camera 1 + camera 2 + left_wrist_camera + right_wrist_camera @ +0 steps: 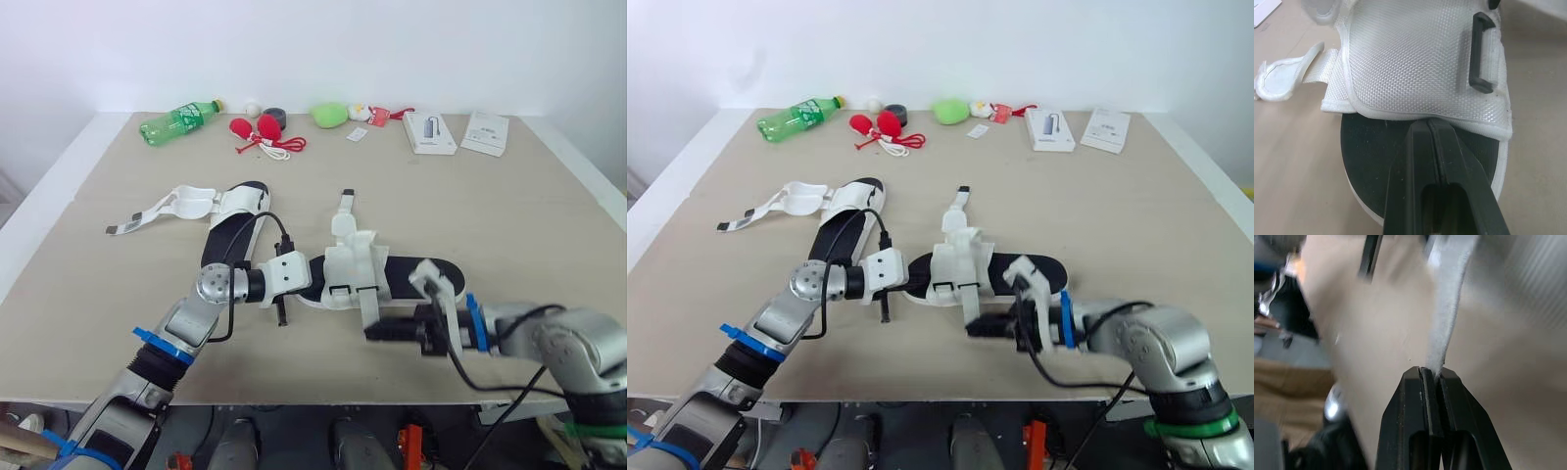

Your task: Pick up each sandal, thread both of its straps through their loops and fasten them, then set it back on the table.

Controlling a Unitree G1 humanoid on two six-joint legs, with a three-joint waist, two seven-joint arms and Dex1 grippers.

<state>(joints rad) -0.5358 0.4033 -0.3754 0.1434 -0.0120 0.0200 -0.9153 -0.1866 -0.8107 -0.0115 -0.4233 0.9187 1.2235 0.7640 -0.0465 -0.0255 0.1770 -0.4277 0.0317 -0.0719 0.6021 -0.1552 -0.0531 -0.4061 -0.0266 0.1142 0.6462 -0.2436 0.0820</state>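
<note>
Beige bench [549,196]: a pale tan top with a white edge, spanning most of the head view.
Room: a plain white wall [392,49] rises behind the bench's far edge.
Far edge, along the top of the frame: a green bottle [178,120] lying on its side at upper left, then red objects with a cord [257,128], a dark tape roll [275,116] and a green soft object [330,114]. A white box [429,131] and a leaflet [486,132] lie at upper right.
Near sandal [351,272]: white upper on a black footbed, lying at the centre of the frame between the two arms.
Far sandal [235,220]: left of centre on the bench, its straps undone and trailing toward the left edge.
Left gripper [1427,129]: fingers pressed together at one end of the near sandal's black footbed, just short of the white upper and its black loop [1480,54]. Nothing visible is held between them.
Right gripper [1431,372]: fingers closed, pinching a white strap [1449,308] of the near sandal, at lower centre of the frame.
</note>
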